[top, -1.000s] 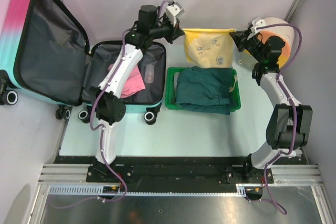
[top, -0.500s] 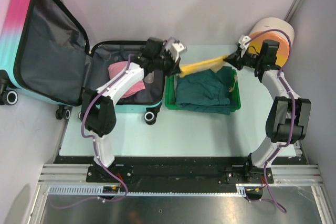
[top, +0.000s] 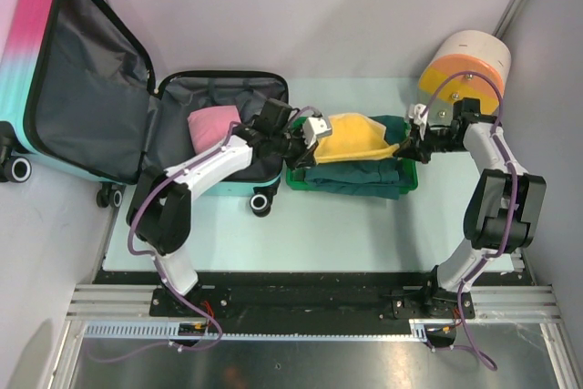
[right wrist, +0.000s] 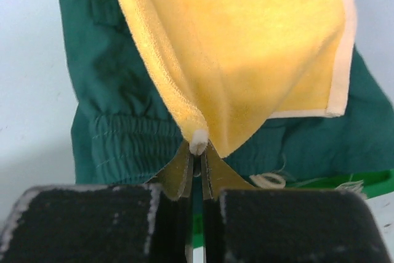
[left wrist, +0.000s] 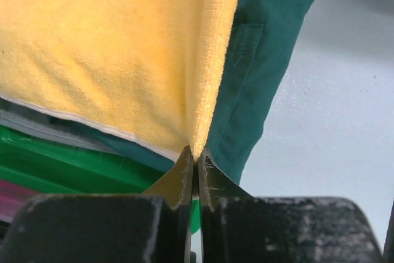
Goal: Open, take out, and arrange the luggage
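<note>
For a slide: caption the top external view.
Left gripper and right gripper hold a yellow towel over the tray beside open luggage.

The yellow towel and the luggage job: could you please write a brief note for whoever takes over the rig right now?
The left gripper is shut on one corner of the yellow towel.
The right gripper is shut on the opposite corner.
The towel hangs between them, low over the green garment in the green tray.
The luggage lies open at the left, with a pink cloth inside.
Done: luggage opened, green garment in the tray, towel out.
Left: probably lay the towel down, release both corners, then fetch the pink cloth.
</note>
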You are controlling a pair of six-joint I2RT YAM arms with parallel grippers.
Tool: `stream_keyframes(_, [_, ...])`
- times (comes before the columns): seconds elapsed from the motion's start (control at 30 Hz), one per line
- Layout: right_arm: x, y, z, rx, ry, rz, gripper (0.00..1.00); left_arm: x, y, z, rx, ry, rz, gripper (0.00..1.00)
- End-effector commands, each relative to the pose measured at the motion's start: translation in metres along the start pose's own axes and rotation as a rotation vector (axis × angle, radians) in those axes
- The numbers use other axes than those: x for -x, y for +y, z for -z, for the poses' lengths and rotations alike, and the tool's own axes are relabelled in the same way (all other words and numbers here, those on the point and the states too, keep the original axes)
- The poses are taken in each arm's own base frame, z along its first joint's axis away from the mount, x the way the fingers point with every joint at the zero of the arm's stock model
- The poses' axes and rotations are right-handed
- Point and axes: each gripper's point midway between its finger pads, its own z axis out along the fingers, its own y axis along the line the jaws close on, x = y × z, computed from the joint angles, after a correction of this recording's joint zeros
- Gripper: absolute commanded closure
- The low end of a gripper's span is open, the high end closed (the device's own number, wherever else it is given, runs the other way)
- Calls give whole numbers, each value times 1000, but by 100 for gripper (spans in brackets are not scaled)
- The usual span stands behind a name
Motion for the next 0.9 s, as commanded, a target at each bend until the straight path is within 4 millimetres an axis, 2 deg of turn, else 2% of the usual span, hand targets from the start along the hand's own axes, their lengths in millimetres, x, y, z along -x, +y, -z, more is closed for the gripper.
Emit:
stream_keyframes(0.0, [-27,22,20,49,123,21,90,-11,-4,10,33,44,-33,86])
stream_keyframes(0.03, [-31,25,20,63,139,19,83,-13,-6,11,33,48,-36,80])
stream_keyframes(0.07, [-33,28,20,75,149,14,67,-12,-5,13,40,47,-36,67])
stream_keyframes(0.1, [-33,32,21,85,160,7,47,-7,-6,20,53,38,-38,56])
stream_keyframes(0.13, [-30,35,20,91,164,8,1,-3,-1,27,90,35,-15,45])
stream_keyframes(0.17, [-26,37,21,91,162,16,0,7,-1,39,108,10,-12,31])
stream_keyframes(0.2, [-20,38,21,84,159,30,0,8,5,52,120,5,22,26])
stream_keyframes(0.27, [-1,39,25,49,144,26,0,22,9,76,118,-55,80,20])
stream_keyframes(0.3, [6,34,26,23,131,36,0,22,24,100,172,-77,111,19])
stream_keyframes(0.33, [18,33,28,-1,107,44,0,17,31,110,202,-72,112,19])
stream_keyframes(0.37, [23,33,28,-18,95,-19,0,7,50,131,290,-59,118,18])
stream_keyframes(0.4, [30,27,28,-43,81,-3,0,-5,58,139,321,-33,131,16])
stream_keyframes(0.43, [38,26,29,-59,70,-1,0,-18,67,146,354,-1,121,16])
stream_keyframes(0.47, [44,28,25,-59,63,-25,0,-42,83,158,413,61,157,16])
stream_keyframes(0.53, [54,23,21,-82,57,2,0,-67,104,169,488,150,137,16])
stream_keyframes(0.6, [68,22,15,-95,41,12,0,-101,127,177,552,247,170,15])
stream_keyframes(0.63, [71,21,14,-98,38,14,0,-107,138,181,575,278,156,15])
stream_keyframes(0.67, [75,22,12,-100,36,20,0,-124,149,180,588,326,176,15])
stream_keyframes(0.83, [78,23,6,-107,63,42,0,-143,172,176,555,436,1,12])
stream_keyframes(0.87, [78,23,5,-108,63,40,0,-154,176,169,537,470,-8,12])
